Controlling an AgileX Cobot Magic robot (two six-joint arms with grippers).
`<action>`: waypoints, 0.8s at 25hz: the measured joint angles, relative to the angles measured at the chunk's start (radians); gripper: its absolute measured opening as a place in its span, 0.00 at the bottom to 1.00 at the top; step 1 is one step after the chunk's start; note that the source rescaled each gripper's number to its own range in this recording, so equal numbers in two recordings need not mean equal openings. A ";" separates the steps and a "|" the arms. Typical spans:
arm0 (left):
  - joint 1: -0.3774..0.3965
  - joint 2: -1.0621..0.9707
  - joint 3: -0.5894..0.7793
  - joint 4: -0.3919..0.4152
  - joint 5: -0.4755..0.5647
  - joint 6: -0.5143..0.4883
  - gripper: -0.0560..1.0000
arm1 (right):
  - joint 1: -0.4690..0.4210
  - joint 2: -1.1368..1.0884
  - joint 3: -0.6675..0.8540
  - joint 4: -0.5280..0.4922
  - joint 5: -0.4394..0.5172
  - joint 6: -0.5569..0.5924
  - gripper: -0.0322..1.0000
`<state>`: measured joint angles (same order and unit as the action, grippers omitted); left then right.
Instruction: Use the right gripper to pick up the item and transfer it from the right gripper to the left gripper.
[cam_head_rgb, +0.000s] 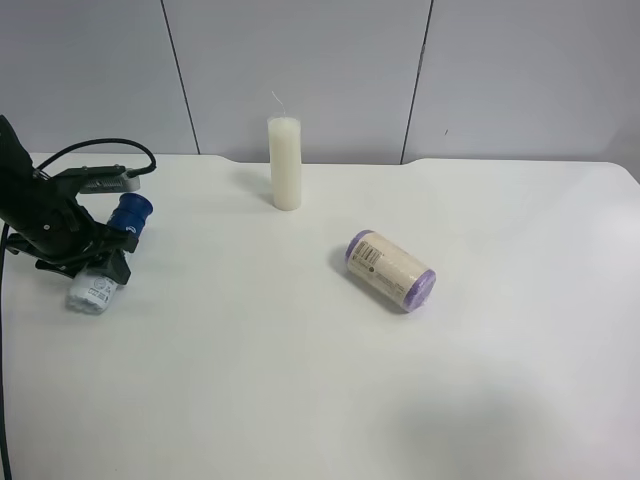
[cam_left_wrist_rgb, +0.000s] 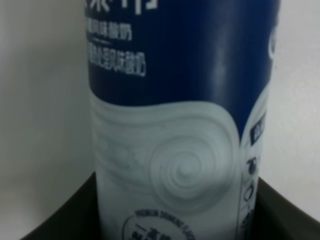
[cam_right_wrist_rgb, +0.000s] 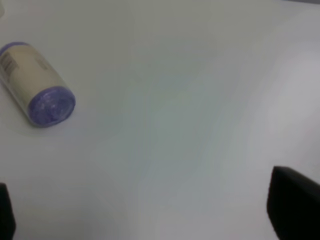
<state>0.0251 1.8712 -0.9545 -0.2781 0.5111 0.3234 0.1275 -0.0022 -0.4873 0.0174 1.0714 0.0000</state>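
While the left gripper (cam_head_rgb: 95, 262) clamps the bottle (cam_head_rgb: 110, 255) at the table (cam_head_rgb: 300, 380) edge, the right gripper (cam_right_wrist_rgb: 150, 220) is spread.

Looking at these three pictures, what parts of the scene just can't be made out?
- Bottle: in the high view the left pincer hides its middle; the left wrist view cuts off both ends.
- Right pincer: absent from the high view; the right wrist view shows only dark finger corners at the frame edge.
- Roll: label print too small in the high view, blurred in the right wrist view.
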 joint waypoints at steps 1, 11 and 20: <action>0.000 0.004 0.000 -0.001 -0.005 0.000 0.06 | 0.000 0.000 0.000 0.000 0.000 0.000 0.99; 0.000 0.010 -0.001 -0.009 -0.032 -0.023 0.67 | 0.000 0.000 0.000 0.000 0.000 0.000 0.99; 0.000 -0.037 -0.001 -0.006 0.000 -0.034 0.99 | 0.000 0.000 0.000 0.000 0.000 0.000 0.99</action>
<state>0.0251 1.8345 -0.9553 -0.2843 0.5108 0.2895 0.1275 -0.0022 -0.4873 0.0174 1.0714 0.0000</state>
